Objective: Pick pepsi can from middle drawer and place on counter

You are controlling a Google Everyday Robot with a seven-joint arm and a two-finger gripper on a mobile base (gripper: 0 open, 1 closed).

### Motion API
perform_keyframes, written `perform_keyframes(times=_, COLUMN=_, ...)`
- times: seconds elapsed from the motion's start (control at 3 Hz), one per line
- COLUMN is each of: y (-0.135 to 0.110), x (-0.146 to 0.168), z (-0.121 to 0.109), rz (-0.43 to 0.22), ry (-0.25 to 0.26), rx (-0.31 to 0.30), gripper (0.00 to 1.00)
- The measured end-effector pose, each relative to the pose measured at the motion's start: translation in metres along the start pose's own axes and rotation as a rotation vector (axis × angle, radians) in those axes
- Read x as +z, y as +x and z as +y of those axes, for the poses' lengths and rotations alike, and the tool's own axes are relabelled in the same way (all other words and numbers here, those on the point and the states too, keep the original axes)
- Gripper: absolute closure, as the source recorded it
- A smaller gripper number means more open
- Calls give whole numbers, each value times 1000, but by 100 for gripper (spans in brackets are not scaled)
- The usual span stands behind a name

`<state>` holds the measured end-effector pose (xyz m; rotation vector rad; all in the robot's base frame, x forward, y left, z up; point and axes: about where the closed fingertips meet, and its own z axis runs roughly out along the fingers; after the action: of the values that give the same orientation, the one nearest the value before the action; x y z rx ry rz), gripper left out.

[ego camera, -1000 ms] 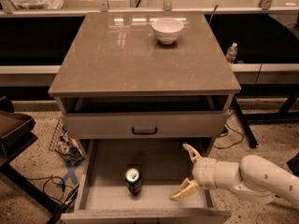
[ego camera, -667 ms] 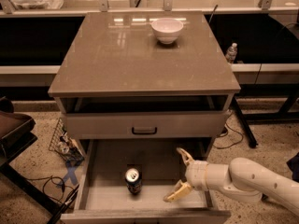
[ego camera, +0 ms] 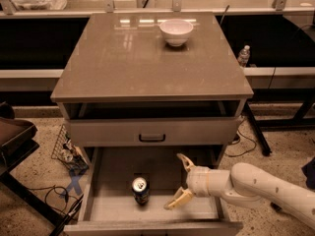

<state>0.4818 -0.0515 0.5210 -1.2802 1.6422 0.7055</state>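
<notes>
Can: stood upright on the floor of the pulled-out drawer, left of centre and toward the front, touched by nothing. Flanked on the right by the claw, near but apart, spread wide and holding nothing, one finger toward the back, the other toward the front. Probably best handled by sliding left at mid-can height, bracketing the body squarely, then closing gently. Risked a tip-over with any fingertip nudge first. Called afterwards for a straight lift clear of the shut drawer front above, up to the counter, short of the bowl.
</notes>
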Motion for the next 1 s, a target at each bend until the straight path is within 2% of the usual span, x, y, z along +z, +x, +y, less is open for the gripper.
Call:
perform_keyframes(times=0.33, y=-7, x=32, z=-2, rz=-61, ry=-48, rx=-20, gripper=0)
perform_keyframes(times=0.67, y=-5, x=59, z=2, rz=-94, ry=-94, rx=-32, gripper=0)
perform_keyframes(times=1.0, y=2, x=81, z=9, rz=-87, ry=-131, rx=-56, gripper=0)
